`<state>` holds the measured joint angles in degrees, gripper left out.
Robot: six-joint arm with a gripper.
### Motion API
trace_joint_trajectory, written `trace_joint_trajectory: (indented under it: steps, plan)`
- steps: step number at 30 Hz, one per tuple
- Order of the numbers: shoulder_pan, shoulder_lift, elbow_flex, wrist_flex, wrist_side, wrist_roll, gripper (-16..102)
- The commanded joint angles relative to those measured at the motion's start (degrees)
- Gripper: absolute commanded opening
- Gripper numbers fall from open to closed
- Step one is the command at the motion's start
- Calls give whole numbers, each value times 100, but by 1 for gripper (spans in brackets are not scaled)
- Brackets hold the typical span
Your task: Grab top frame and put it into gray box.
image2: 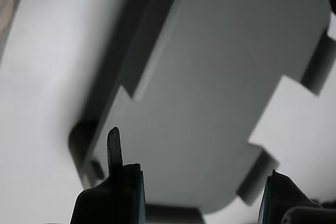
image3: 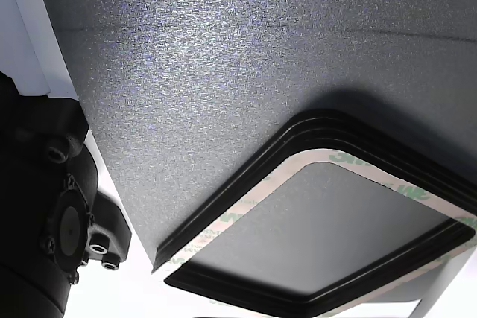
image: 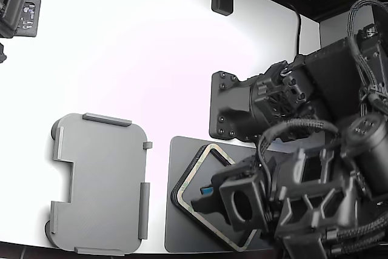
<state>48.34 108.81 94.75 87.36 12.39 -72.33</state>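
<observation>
Gripper nearest the wrist lens: two dark fingertips stand well apart, gap between them bare. Spread wide, nothing pinched. One fingertip carries a thin upright dark sliver; cannot tell what it is.

Beyond the gap, the gray box fills the wrist view, blurred, tilted across the picture, notched sides and raised edge tabs showing. Inside bare. White table beside it.

Exterior view: gripper sits low over the dark gray mat, at the near edge of the table toward the exterior view's right. Fingers point toward the exterior view's left, at the gray box. Arm bulky, cabled, reaching in from the exterior view's right, hiding much of the mat.

Frames lie stacked on the mat under the gripper, turned cornerwise. Tan face with faint green marks on top, black edges below. Cannot tell whether the fingertips touch the stack.

Other view, close and low: top frame lies flat on black-edged frames, open centre showing the mat.

Gray box well apart from the mat's stack, just beside the mat on the exterior view's left.

The arm's black base behind the mat. Dark fixture at far corner, exterior view's left.
</observation>
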Motion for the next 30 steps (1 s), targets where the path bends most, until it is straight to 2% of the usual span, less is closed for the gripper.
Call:
trace_joint_trajectory:
  steps: [1,6,8,10,15,23,30]
  plan:
    - [413,-448,-589,334,-44,-9,96]
    - [1020,-940,-940,738,-369,-44,99]
    - [1266,-940,-826,686,-492,229,93]
    - [1529,-958,-791,642,-510,457,100]
    - [2145,-1222,-756,448,-492,554,100]
    - [2593,-1758,-633,290,-633,905,100]
    - [2716,-1775,-536,229,-993,510,99]
